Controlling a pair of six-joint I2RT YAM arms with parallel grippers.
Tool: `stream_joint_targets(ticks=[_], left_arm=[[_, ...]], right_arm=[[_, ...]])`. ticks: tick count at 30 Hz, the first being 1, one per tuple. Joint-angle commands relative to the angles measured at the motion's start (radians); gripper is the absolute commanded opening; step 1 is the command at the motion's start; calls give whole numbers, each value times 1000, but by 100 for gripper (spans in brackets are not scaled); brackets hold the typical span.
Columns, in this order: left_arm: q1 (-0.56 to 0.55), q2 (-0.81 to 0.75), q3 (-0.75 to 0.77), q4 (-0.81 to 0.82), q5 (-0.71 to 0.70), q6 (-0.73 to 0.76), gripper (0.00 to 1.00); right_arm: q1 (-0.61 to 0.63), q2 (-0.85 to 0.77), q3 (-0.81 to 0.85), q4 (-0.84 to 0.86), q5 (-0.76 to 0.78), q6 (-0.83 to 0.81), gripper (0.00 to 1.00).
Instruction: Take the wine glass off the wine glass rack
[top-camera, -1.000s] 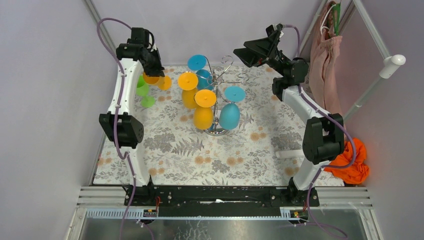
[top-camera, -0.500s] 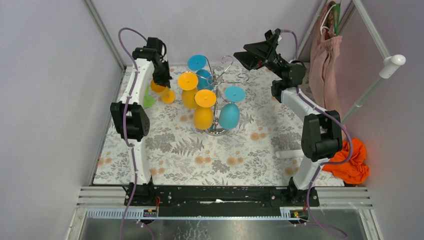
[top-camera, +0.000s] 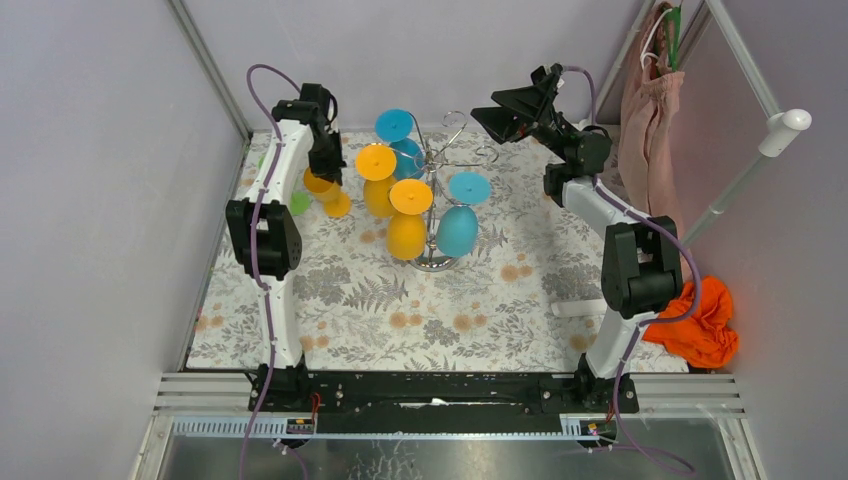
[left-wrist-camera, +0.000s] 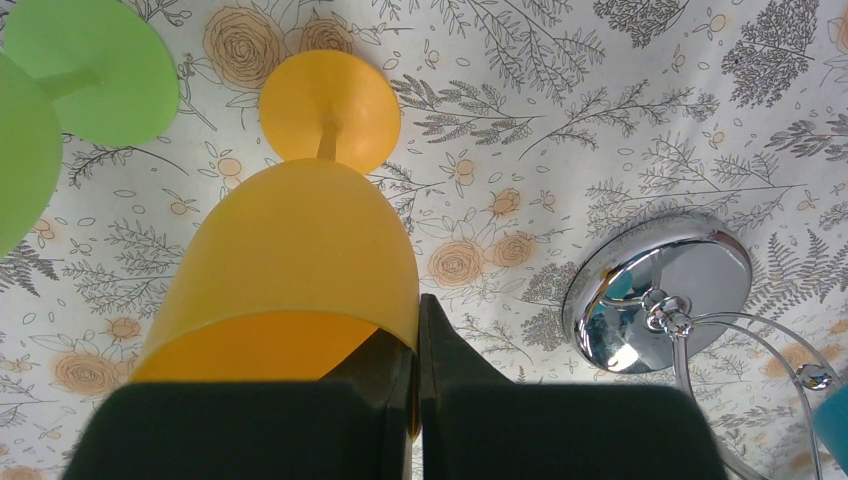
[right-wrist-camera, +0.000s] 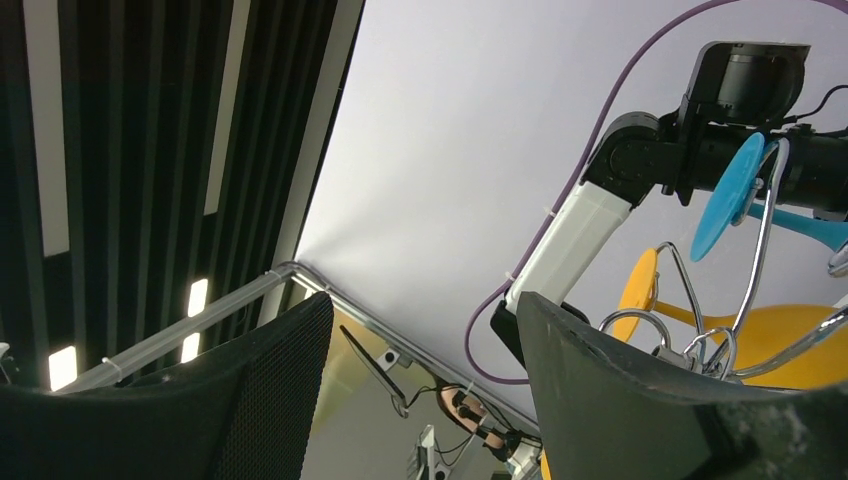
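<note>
The left gripper (left-wrist-camera: 417, 335) is pinching the rim of the orange wine glass (left-wrist-camera: 300, 260), jaws nearly closed on its wall. This translucent glass is standing bowl up, foot down, clear of the wine glass rack (top-camera: 437, 160), to its left. A green glass (top-camera: 296, 201) is sitting further left. Four hung glasses (top-camera: 406, 237), orange and blue, are crowding the rack. The right gripper (right-wrist-camera: 425, 330) is hovering behind-right of it, jaws wide, holding nothing
</note>
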Motion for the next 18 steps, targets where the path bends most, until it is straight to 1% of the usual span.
stream_joint_targets(ticks=[1, 5, 9, 11, 16, 18], left_arm=[[-4, 26, -14, -10, 6, 24, 2], [-4, 26, -19, -10, 2, 31, 20], [-4, 31, -15, -9, 8, 32, 31], [-4, 33, -7, -8, 10, 34, 38], [-4, 30, 36, -6, 27, 29, 40], [-4, 25, 63, -4, 28, 25, 43]], right_arm=[[-7, 2, 2, 106, 4, 20, 75], [-8, 5, -3, 108, 5, 20, 75], [-8, 6, -9, 117, 8, 25, 76], [-9, 7, -8, 118, 7, 27, 75], [-8, 2, -2, 111, 1, 25, 75], [-8, 0, -5, 108, -1, 19, 75]])
